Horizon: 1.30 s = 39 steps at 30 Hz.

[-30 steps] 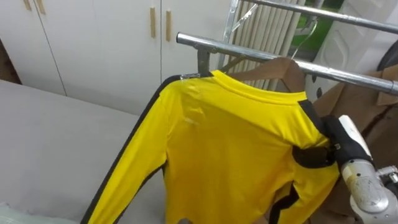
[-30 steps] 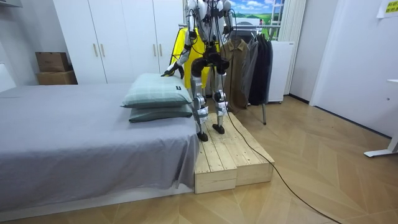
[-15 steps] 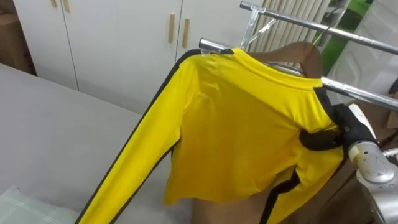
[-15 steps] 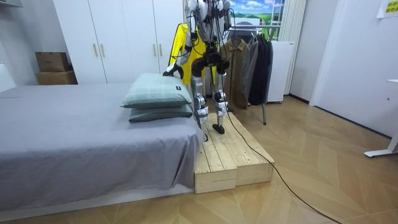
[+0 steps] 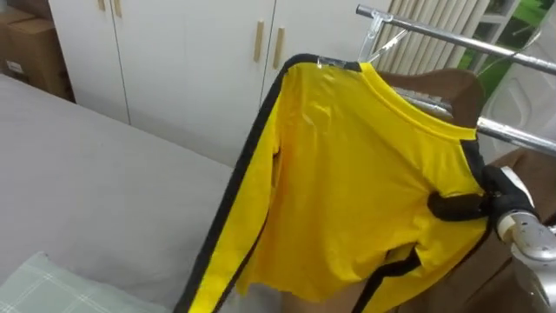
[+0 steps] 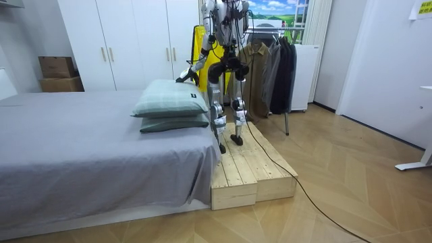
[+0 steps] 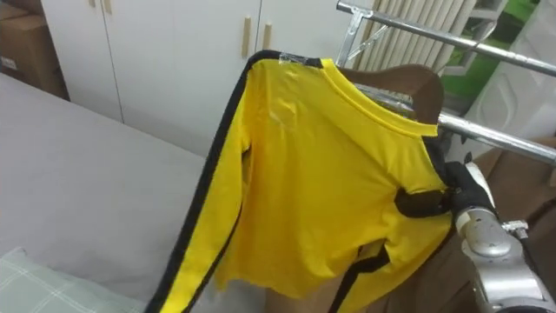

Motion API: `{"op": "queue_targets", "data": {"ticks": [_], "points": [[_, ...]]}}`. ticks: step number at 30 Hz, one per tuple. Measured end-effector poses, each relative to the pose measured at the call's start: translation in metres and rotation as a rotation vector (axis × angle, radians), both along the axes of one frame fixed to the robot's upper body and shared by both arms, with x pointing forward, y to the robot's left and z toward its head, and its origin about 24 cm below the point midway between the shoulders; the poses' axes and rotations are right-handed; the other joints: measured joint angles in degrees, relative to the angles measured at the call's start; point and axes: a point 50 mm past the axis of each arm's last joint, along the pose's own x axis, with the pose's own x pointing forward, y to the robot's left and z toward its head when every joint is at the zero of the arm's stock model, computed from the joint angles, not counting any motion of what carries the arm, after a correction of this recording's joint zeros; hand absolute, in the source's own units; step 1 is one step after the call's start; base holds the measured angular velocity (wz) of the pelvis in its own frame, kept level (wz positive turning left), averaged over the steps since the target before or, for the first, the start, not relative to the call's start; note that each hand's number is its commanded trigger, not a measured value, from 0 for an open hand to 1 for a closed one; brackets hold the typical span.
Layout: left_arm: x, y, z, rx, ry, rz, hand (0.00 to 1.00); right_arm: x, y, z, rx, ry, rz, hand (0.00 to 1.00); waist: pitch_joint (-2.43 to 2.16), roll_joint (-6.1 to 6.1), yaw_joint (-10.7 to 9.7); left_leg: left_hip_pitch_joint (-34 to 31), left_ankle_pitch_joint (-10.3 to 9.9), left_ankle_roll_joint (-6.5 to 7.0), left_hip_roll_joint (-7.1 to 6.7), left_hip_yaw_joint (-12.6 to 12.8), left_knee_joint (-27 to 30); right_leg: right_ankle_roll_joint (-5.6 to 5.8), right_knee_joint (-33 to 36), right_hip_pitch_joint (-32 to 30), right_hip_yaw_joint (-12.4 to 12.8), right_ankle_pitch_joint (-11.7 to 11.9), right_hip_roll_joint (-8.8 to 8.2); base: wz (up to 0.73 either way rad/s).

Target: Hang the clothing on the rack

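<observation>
On the wooden platform [image 6: 250, 169] between the bed [image 6: 81, 142] and the clothes rail [image 5: 521, 136], the robot holds a yellow long-sleeved shirt [image 5: 365, 174] up by the rail. Its right hand [image 7: 469, 204] has dark fingers [image 7: 421, 202] curled, pinching the shirt's shoulder. The left hand [image 6: 183, 79] hangs near the 2 pillows [image 6: 169, 101]; it is open.

Robot on wood platform [image 6: 256, 172] by bed [image 6: 88, 145], yellow shirt [image 6: 196, 48] ahead.

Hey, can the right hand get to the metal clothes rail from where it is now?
Probably yes: the right hand, fingers curled on the yellow shirt at its shoulder, sits just below the metal clothes rail, with nothing between.
</observation>
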Motion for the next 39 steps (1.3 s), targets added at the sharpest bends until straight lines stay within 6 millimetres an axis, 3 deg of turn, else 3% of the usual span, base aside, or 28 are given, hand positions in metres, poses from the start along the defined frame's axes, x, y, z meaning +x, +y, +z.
{"op": "queue_targets", "data": {"ticks": [7,13,26,32,39], "points": [[0.000,-0.001,-0.002,-0.017,0.012,0.003,0.00,-0.014,-0.004,-0.027,0.010,0.128,-0.007,1.00,-0.33,0.80,0.0,-0.7,0.1,-0.10,0.04,-0.6,0.1,-0.04,0.0,-0.7,0.0,0.0,0.11,0.00],[-0.001,0.001,-0.004,-0.036,0.010,0.016,0.00,-0.044,-0.010,-0.059,0.008,0.259,-0.014,1.00,-0.42,0.86,-0.3,-0.6,0.1,-0.11,-0.14,-1.0,0.2,-0.09,-1.0,0.0,-0.5,0.0,-0.07,0.04],[-0.003,0.005,-0.004,-0.050,0.030,0.018,0.00,-0.058,-0.001,-0.080,0.042,0.323,0.000,1.00,-0.62,0.69,-1.2,0.3,0.1,-0.15,-0.12,-1.9,0.2,-0.32,-2.8,1.8,-1.2,0.2,-0.01,0.02],[-0.003,0.004,-0.005,-0.061,0.034,0.012,0.00,-0.062,0.004,-0.085,0.054,0.319,0.013,1.00,-0.48,1.17,-1.3,0.5,0.1,-0.15,-0.16,-2.1,0.1,-0.32,-2.8,2.0,-1.2,0.2,-0.02,0.01],[-0.006,0.004,-0.007,-0.064,0.045,0.012,0.00,-0.063,0.005,-0.087,0.065,0.306,0.011,1.00,-0.64,1.59,-1.4,0.5,0.1,-0.15,-0.12,-2.1,0.1,-0.32,-2.9,2.0,-1.2,0.2,0.04,0.00]]}}
